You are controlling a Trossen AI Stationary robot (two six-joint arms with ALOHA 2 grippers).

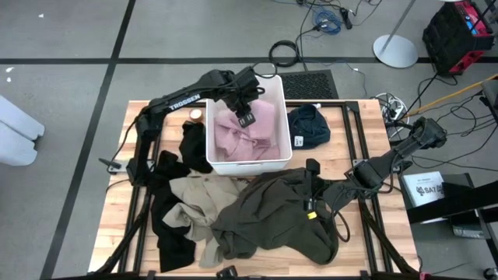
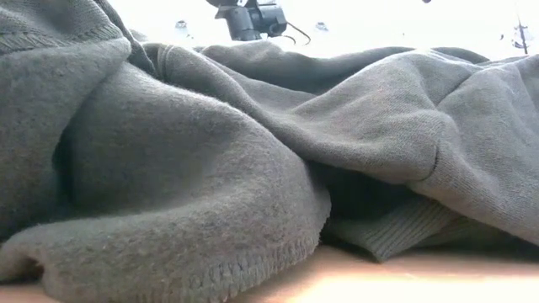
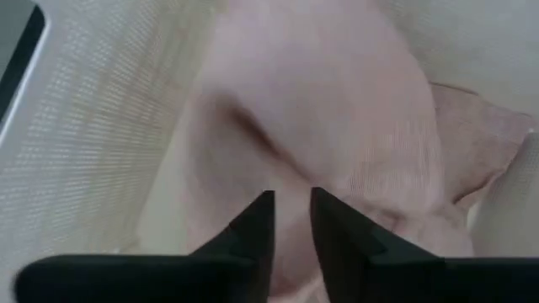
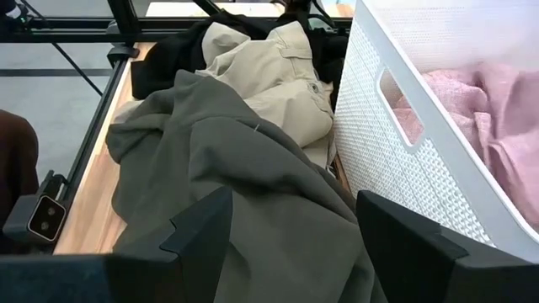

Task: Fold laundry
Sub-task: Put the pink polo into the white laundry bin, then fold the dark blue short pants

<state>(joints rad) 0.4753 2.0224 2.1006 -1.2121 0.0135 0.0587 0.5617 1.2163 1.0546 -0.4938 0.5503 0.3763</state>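
Near edge: olive garment (image 1: 284,211) heaped on the table (image 1: 366,253), lying in front of the low cam so it fills most of that view, unfolded. Right gripper (image 4: 290,231) hovers well above it, fingers wide apart, empty, prob. set to pinch an edge. Beside it, beige garment (image 1: 194,194) and black ones (image 1: 167,225), all crumpled, awaiting folding. Farther: white bin (image 1: 250,162) w/ pink garment (image 1: 249,128) inside. Left gripper (image 3: 291,215) is down in the bin, fingers a narrow gap apart over pink cloth, gripping nothing I can see. Navy garment (image 1: 309,126) lies past the bin.

Crumpled laundry (image 1: 272,210) on table; pink garment (image 1: 249,128) binned.
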